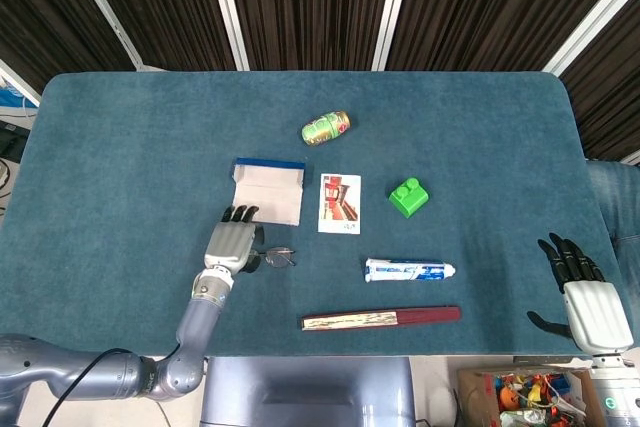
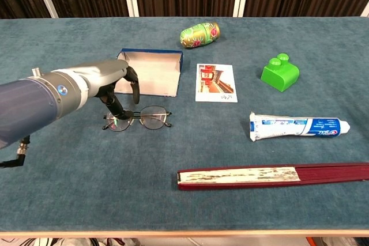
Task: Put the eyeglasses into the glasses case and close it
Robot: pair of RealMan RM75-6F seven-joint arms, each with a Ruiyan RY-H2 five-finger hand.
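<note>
In the head view the left hand (image 1: pixel 231 245) sits over the near-left end of the eyeglasses (image 1: pixel 277 258), hiding one lens; the other lens and its arm show just to the right of it; the glasses case (image 1: pixel 268 191) lies open just beyond, its pale inside up and its blue lid edge at the far side; whether the fingers have met the frame cannot be told from above; the right hand (image 1: pixel 583 297) hovers at the near-right table edge, well apart from everything, fingers spread and holding nothing. In the chest view the left hand (image 2: pixel 115 82) hangs with its dark fingers (image 2: pixel 133 83) curled downward and apart over the left lens of the eyeglasses (image 2: pixel 140 118), a fingertip seeming to reach the rim there; no firm grip shows yet; the glasses case (image 2: pixel 147 73) lies flat and open just behind the hand. The eyeglasses look light, thin-wired and easily bent, with lenses that would smear or scratch; the sound hold is probably a gentle pinch on the frame near the hinge or bridge, not on the glass, and the slim arms may snag on the cloth.
</note>
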